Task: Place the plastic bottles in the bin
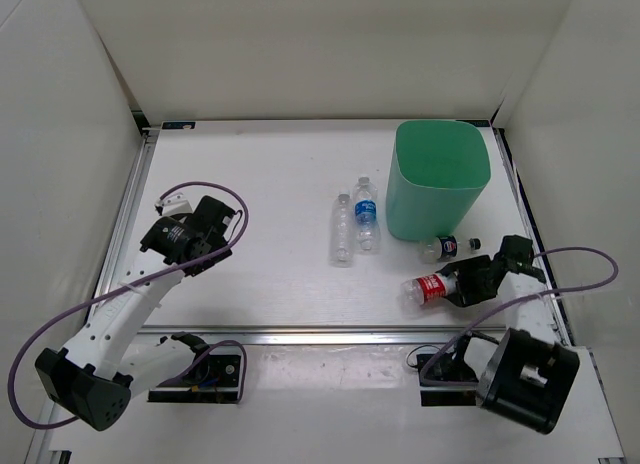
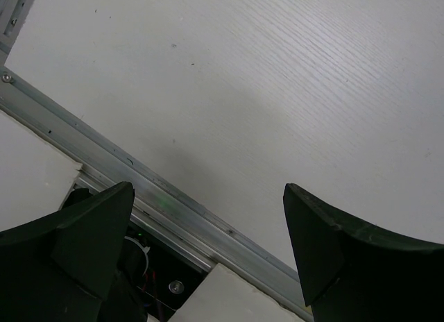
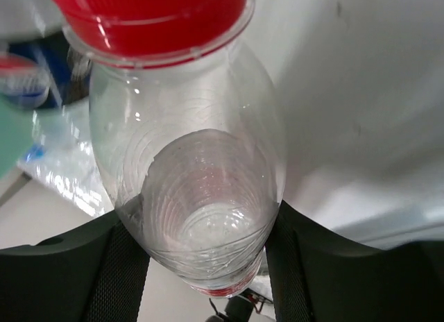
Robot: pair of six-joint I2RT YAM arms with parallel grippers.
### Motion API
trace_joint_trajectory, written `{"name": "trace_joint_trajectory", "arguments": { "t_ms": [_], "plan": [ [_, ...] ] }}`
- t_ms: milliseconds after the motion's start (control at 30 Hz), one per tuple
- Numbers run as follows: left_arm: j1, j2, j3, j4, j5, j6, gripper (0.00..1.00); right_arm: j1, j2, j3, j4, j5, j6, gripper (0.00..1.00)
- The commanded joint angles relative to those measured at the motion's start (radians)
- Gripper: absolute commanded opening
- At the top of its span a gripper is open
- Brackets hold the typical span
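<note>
**Right arm has the red bottle; the bin stands straight beyond it**

The right gripper [image 3: 202, 246] is clamped on the red-labelled bottle [image 1: 430, 287], which sits on the near side of the bin [image 1: 440, 199], close to it. The bottle's long axis runs roughly parallel to the bin's near wall, sticking out leftward from the fingers. My read: lift, carry away from the bases, and clear the tall rim.

The dark-blue-labelled bottle [image 1: 448, 247] lies at the bin's near foot, just past the held one. The blue-labelled bottle [image 1: 366, 214] and the unlabelled bottle [image 1: 343, 229] lie side by side left of the bin. The left gripper [image 2: 208, 197], spread wide and empty, hangs well left of the bin.
</note>
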Motion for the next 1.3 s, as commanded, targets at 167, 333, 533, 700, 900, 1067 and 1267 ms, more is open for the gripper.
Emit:
{"name": "trace_joint_trajectory", "arguments": {
  "t_ms": [167, 333, 533, 700, 900, 1067, 1267],
  "plan": [
    [0.006, 0.031, -0.009, -0.074, -0.012, -0.034, 1.00, 0.008, -0.310, 0.254, -0.493, -0.078, -0.087, 0.40],
    [0.006, 0.054, -0.009, -0.074, -0.039, -0.043, 1.00, 0.008, -0.312, 0.645, -0.670, -0.102, -0.149, 0.36],
    [0.006, 0.054, -0.009, -0.074, -0.061, -0.052, 1.00, 0.008, -0.169, 0.962, -0.572, -0.109, -0.183, 0.32],
    [0.006, 0.015, -0.028, -0.054, -0.061, -0.052, 1.00, 0.051, -0.008, 1.053, -0.367, 0.009, -0.193, 0.29],
    [0.006, 0.006, -0.028, -0.054, -0.070, -0.043, 1.00, 0.077, 0.026, 1.030, -0.313, 0.043, -0.155, 0.25],
    [0.006, -0.014, -0.017, -0.063, -0.070, -0.043, 1.00, 0.086, 0.010, 1.019, -0.227, -0.004, -0.164, 0.28],
    [0.006, -0.032, -0.017, -0.063, -0.059, -0.054, 1.00, 0.180, 0.259, 1.259, -0.161, 0.045, -0.173, 0.28]
  ]
}}
